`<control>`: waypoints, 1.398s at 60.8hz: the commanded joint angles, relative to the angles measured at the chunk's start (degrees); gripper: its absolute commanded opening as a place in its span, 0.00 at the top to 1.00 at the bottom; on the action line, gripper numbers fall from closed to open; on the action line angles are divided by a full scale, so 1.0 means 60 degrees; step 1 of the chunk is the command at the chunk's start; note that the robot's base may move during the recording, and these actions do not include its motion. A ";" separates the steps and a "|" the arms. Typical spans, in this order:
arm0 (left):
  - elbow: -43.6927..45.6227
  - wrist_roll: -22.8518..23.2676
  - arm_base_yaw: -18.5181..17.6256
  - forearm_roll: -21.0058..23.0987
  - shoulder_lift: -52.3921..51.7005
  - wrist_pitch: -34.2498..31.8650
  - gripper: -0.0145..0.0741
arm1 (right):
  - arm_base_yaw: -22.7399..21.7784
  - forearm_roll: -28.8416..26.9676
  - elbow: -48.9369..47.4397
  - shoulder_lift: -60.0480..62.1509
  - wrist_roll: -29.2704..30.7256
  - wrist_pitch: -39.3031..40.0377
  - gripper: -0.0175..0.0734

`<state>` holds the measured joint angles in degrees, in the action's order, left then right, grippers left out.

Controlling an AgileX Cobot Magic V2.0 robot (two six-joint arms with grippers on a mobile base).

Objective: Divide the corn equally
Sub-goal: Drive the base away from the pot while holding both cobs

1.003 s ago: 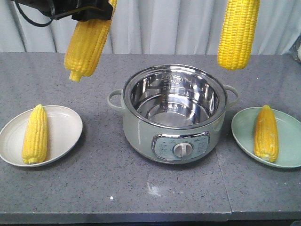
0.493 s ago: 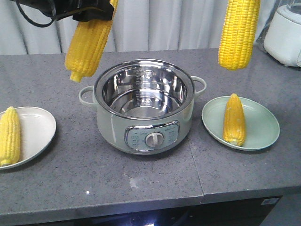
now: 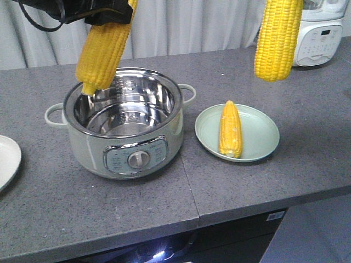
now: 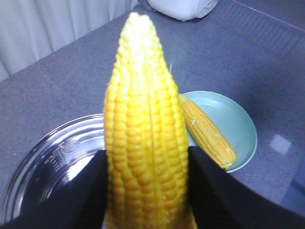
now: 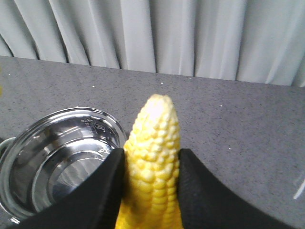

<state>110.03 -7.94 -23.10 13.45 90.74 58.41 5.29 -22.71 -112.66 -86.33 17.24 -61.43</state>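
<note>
The left pincer [image 4: 147,160] is clenched on one corn cob [image 3: 103,52], which hangs tip-down over the left rim of the steel pot [image 3: 88,156]. The pot holds no corn. The right pincer [image 5: 151,160] grips a second cob [image 3: 278,38] aloft at far right, above the tabletop [image 3: 219,189]. A third cob [image 3: 230,129] lies on the green plate [image 3: 262,137]. The white plate [image 3: 6,159] is largely out of view, contents undeterminable. Assessment: both held cobs remain to be plated.

pot [image 3: 88,156] blocks centre; corn [image 3: 230,129] on green plate [image 3: 259,136]; right counter [image 3: 315,142] free
</note>
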 commanded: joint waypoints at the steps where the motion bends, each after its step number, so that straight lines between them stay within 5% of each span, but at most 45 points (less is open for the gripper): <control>1: 0.0285 0.0080 0.0011 0.0178 -0.0348 -0.0589 0.84 | -0.0027 -0.0204 -0.0285 0.0332 0.0073 0.0644 0.81; 85: 0.0285 0.0080 0.0011 0.0178 -0.0348 -0.0589 0.84 | -0.0027 -0.0204 -0.0285 0.0332 0.0073 0.0644 0.81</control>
<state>110.03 -7.94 -23.10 13.45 90.74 58.41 5.29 -22.71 -112.66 -86.33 17.24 -61.43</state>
